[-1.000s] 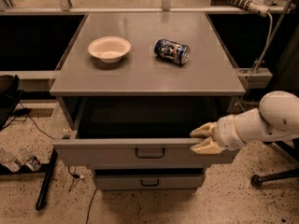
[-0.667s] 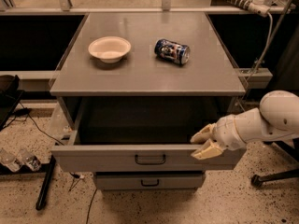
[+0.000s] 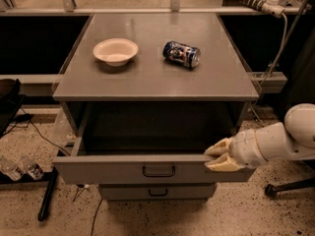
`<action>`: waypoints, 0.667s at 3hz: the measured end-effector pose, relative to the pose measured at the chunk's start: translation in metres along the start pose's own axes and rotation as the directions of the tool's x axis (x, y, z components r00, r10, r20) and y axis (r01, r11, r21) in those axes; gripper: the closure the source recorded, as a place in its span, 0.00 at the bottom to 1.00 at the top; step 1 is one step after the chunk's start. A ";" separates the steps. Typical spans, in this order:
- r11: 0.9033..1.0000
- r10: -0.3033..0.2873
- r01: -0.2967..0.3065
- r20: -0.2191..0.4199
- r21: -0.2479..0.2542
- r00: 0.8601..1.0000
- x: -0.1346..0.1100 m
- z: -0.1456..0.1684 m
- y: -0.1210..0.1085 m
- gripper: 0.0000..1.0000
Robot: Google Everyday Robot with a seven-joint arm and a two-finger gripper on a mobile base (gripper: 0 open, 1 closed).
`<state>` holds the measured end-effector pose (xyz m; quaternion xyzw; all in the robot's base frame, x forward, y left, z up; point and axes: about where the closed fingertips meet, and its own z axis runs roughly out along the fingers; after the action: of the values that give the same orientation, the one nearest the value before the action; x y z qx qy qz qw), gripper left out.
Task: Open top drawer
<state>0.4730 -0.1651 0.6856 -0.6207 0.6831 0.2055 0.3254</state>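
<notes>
Over the last second the top drawer (image 3: 113, 170) has slid further out of the cabinet under the bench (image 3: 147, 80); its left front corner now stands well forward of the cabinet's side, more of the deep, dark tray is uncovered behind the plain grey front, and the small black loop handle (image 3: 158, 171) has come down in the camera view until it sits just above the narrower drawer (image 3: 157, 191) below it; at the right end of that front the end effector (image 3: 213, 157) has travelled with it, its two pale fingers (image 3: 217, 148) partly open, as far as I can judge, over the front's upper edge, one above the rim and one against the face; I take this to mean the pull is working and the task is close to done, with little more than a last stretch of travel left, if any; as for writing, the white bowl (image 3: 116, 50) on the bench is plain, the can (image 3: 181, 54) lying on its side to the right of it has a blue and white print with no word I can read, and the drawer fronts carry no label
</notes>
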 end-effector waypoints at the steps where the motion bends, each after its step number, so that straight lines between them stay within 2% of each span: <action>1: 1.000 -0.025 0.025 0.014 -0.013 1.000 -0.007 0.002 0.004 0.40; 2: 0.999 -0.035 0.037 0.041 -0.038 0.999 -0.003 -0.001 0.031 0.32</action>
<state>0.4424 -0.1590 0.6845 -0.6348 0.6609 0.2253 0.3309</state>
